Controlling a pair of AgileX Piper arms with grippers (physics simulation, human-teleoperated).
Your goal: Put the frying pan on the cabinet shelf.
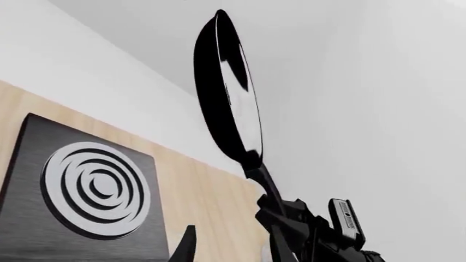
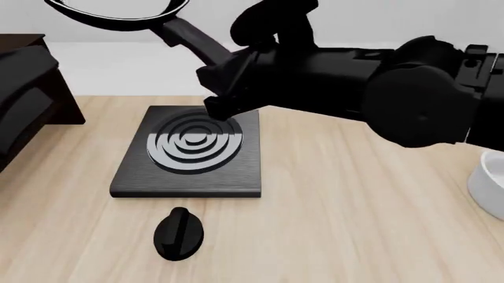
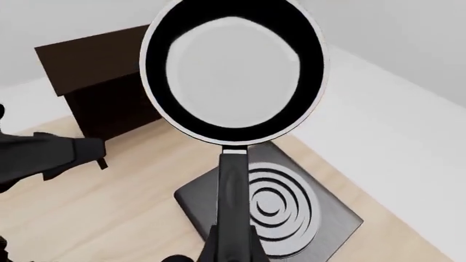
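Note:
The frying pan (image 2: 118, 13) is high in the air over the back left of the table, its black handle (image 2: 193, 41) slanting down into my right gripper (image 2: 226, 82). That gripper is shut on the handle (image 3: 231, 185); the right wrist view looks up the handle into the pan's round bowl (image 3: 233, 71). In the left wrist view the pan (image 1: 226, 93) shows edge-on. The dark cabinet shelf (image 2: 65, 94) stands at the table's left edge, lower than the pan. My left gripper (image 3: 96, 155) hangs near the cabinet (image 3: 102, 93), holding nothing; both fingers show, apart, on either side of centre.
A flat black stove plate (image 2: 189, 156) with concentric rings lies under the right arm. A black oval knob (image 2: 179, 233) sits in front of it. A white bowl's rim (image 2: 490, 177) shows at the right edge. The tabletop (image 2: 354, 224) is light wood.

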